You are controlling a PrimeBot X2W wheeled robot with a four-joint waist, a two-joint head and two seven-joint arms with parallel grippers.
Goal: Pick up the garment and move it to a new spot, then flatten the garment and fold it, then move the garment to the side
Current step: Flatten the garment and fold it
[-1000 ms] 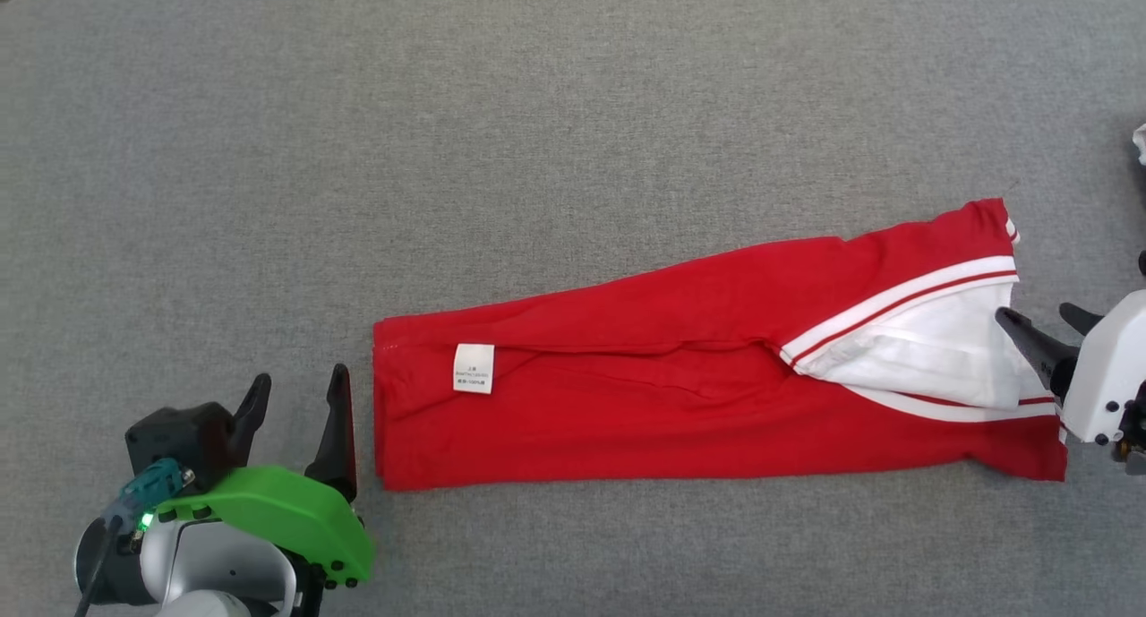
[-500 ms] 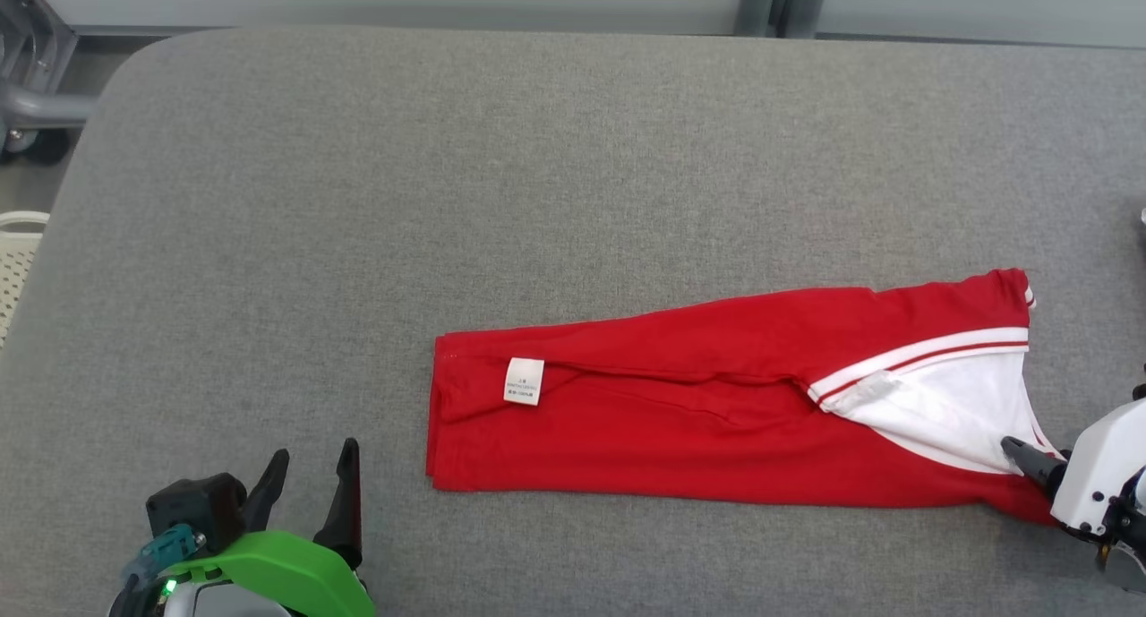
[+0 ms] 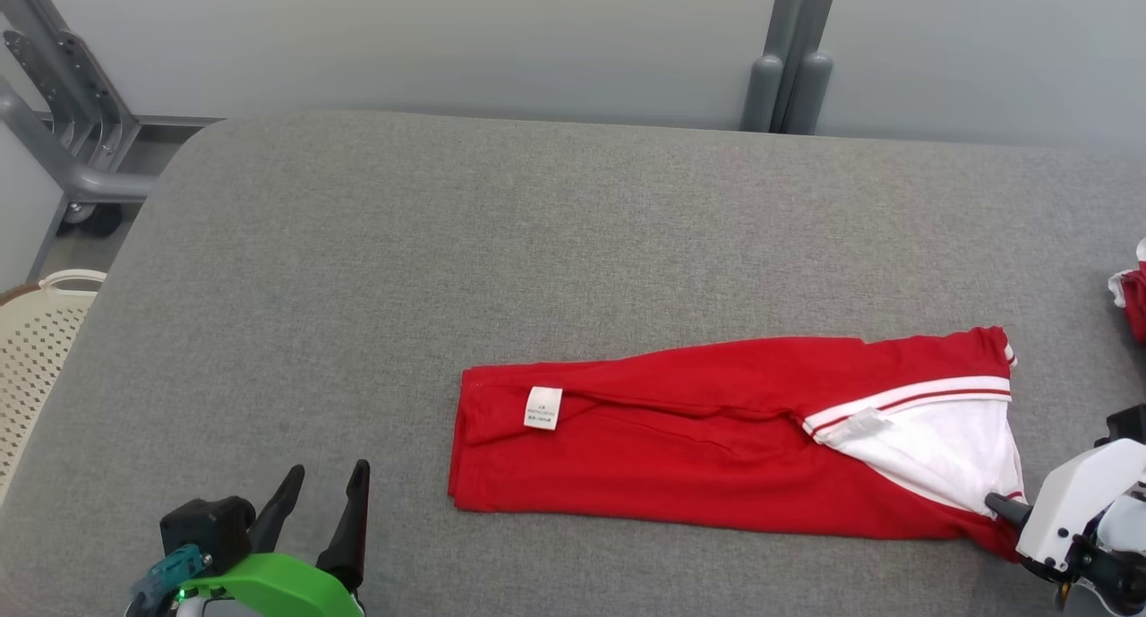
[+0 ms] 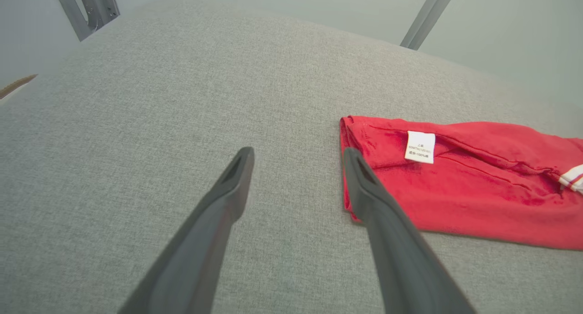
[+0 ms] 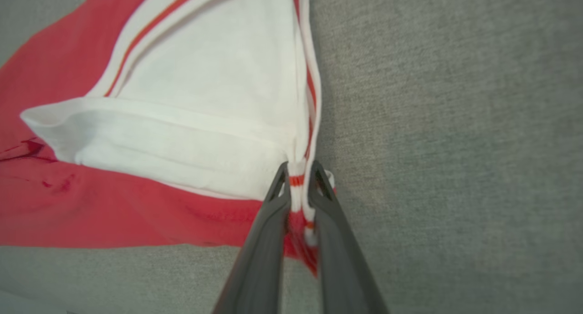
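Right wrist view: note right gripper (image 5: 298, 170) fingers pressed almost together, clamped on white-and-red striped corner of garment (image 5: 136, 213). In head view you see garment lying flat as long folded strip, on right half of grey padded table (image 3: 448, 241). Left gripper (image 3: 328, 470): fingers apart at moderate gap, empty, near garment's left end, clear of cloth. White label (image 4: 420, 146) sits near that end; small dark print, not readable. Cream perforated basket (image 3: 36, 348) stands beyond table's left edge.
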